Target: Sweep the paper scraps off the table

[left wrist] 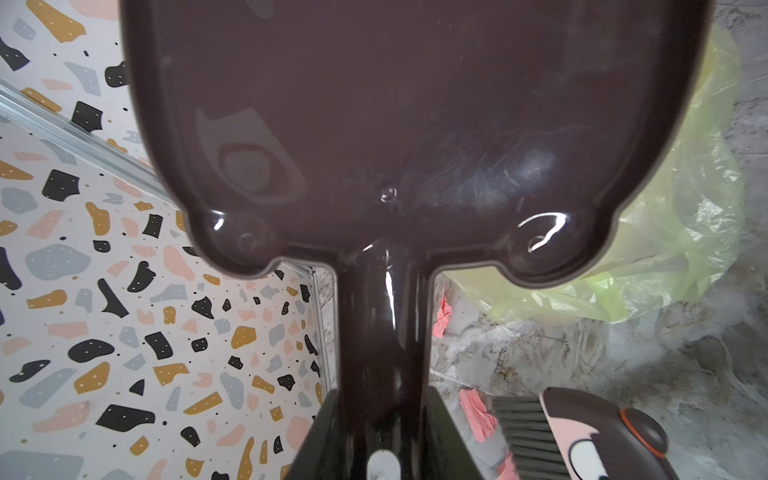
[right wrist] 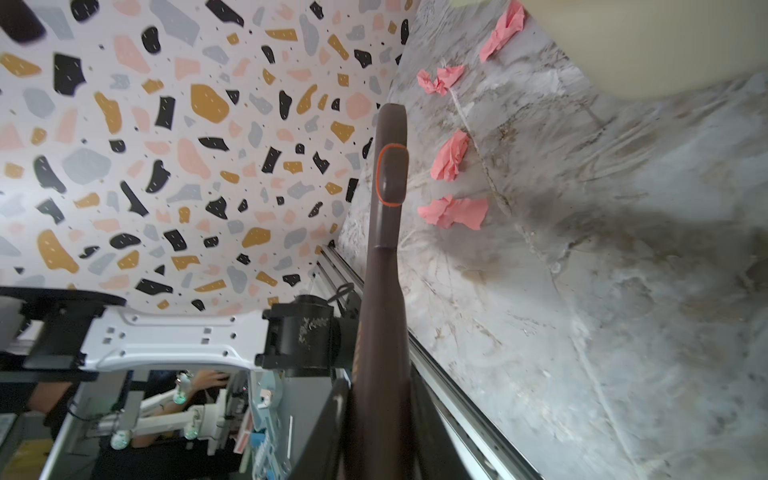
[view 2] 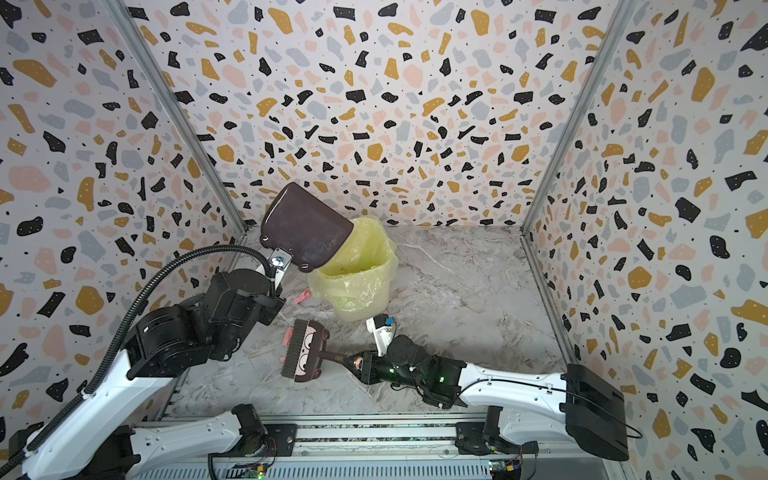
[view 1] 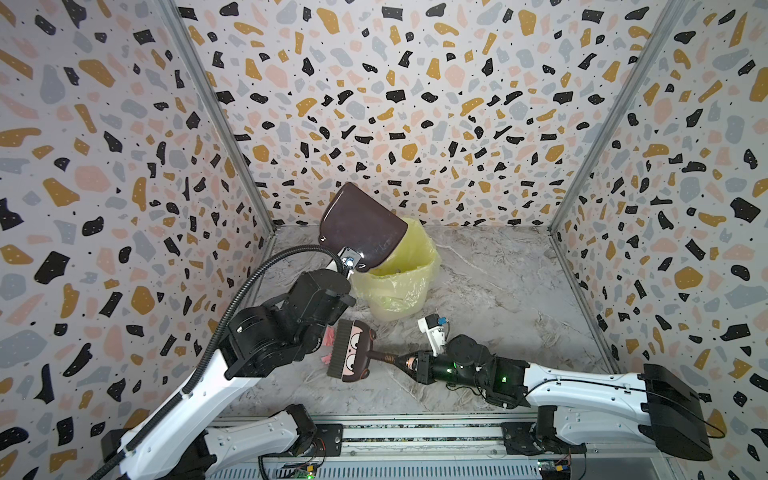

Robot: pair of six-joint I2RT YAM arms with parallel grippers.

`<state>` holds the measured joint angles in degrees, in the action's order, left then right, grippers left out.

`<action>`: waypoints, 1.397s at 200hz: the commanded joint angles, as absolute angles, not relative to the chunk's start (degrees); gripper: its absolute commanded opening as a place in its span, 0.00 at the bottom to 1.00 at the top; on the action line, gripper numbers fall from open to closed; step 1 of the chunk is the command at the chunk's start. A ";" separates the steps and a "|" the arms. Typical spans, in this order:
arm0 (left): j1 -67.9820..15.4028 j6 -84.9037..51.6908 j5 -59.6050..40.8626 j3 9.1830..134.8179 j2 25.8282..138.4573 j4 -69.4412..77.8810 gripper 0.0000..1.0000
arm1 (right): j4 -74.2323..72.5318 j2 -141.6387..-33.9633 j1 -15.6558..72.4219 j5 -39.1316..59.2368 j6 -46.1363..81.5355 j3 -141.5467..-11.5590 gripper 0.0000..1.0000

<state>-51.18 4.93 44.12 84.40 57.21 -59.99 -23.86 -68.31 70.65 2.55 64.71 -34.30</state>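
Observation:
My left gripper [left wrist: 382,436] is shut on the handle of a dark brown dustpan [view 1: 361,226]. The pan is raised and tilted over the yellow-lined bin [view 1: 399,282]. The right gripper [right wrist: 380,424] is shut on the handle of a brown brush [view 1: 351,353] with a cartoon face. The brush head lies low over the table [view 1: 519,299], bristles to the left. Pink paper scraps [right wrist: 451,160] lie on the table beside the bristles, with another scrap [view 2: 302,296] left of the bin. In the left wrist view, scraps [left wrist: 476,413] show next to the bristles. The pan's inside is hidden.
Terrazzo-patterned walls [view 1: 124,208] close in the table on three sides. An aluminium rail [view 1: 415,432] with both arm bases runs along the front edge. My left arm [view 1: 266,332] and its black cable hose hang over the table's left part.

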 commanded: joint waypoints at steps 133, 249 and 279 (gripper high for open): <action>-51.31 3.33 41.18 80.77 52.15 -60.95 0.00 | -20.52 -94.21 73.98 -10.63 82.90 -58.93 0.00; -51.30 2.46 41.92 80.88 52.70 -61.80 0.00 | -8.04 -96.03 70.17 -3.36 87.25 -58.38 0.00; -51.28 2.07 41.84 81.09 53.01 -61.58 0.00 | -2.98 -89.71 69.03 -1.73 85.67 -53.90 0.00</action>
